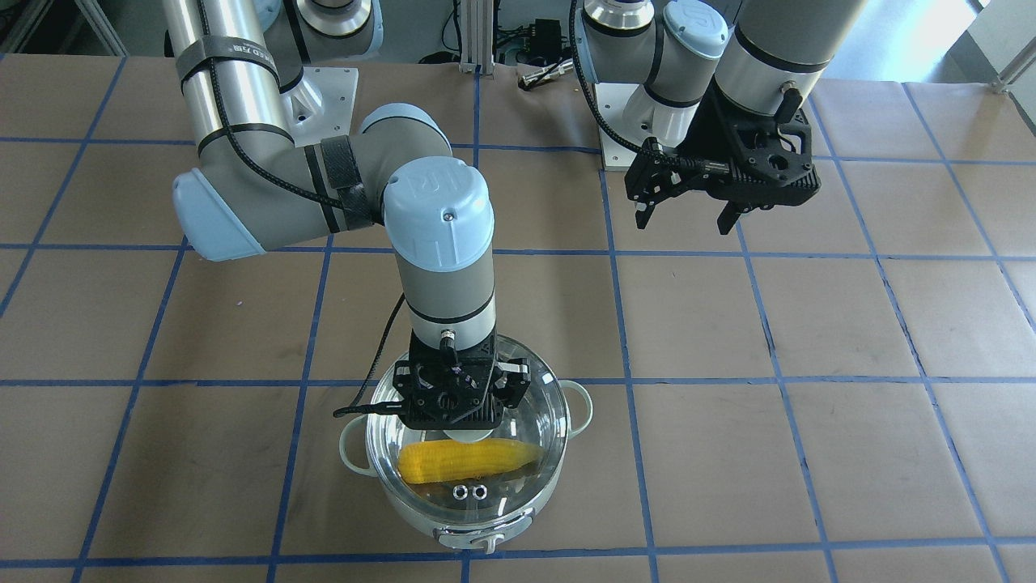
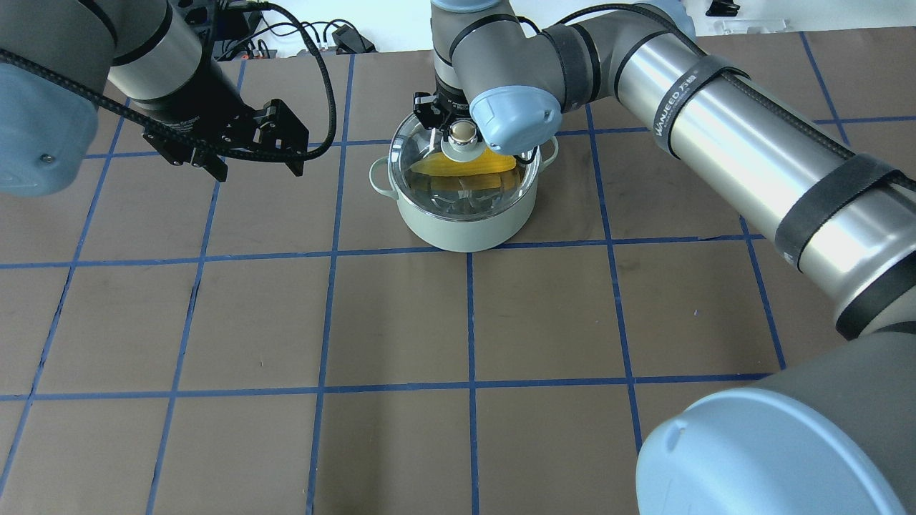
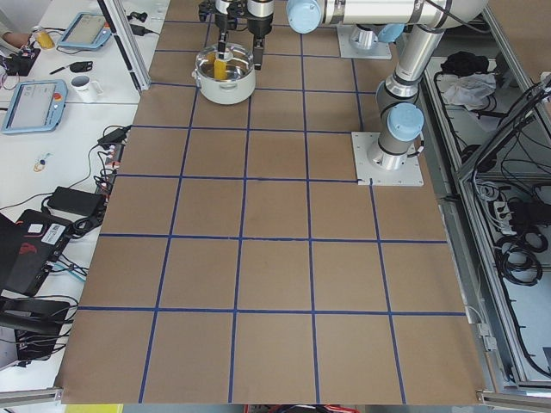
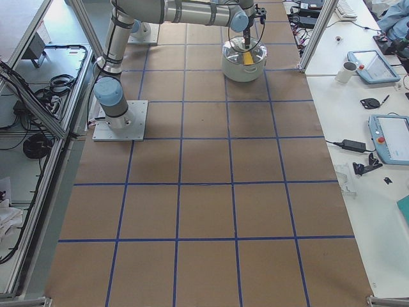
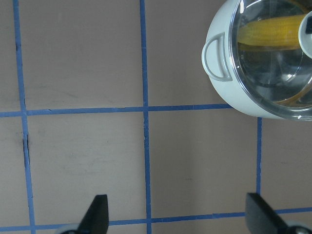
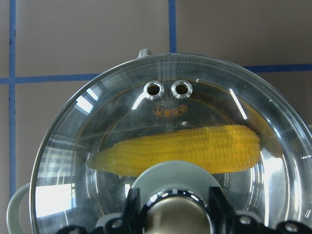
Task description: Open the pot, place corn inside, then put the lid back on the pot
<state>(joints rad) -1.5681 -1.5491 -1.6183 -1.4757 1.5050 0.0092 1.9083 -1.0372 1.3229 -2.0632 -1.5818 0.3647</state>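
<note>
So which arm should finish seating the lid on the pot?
Right. The right gripper straddles the knob of the lid on the pot; the left gripper hangs open away from it.

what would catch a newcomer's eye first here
The bright yellow corn lies inside the mint-green pot, seen through the clear glass lid seated on it. The right end effector is over the lid's knob. The left end effector hangs open over the table, apart from the pot.
</note>
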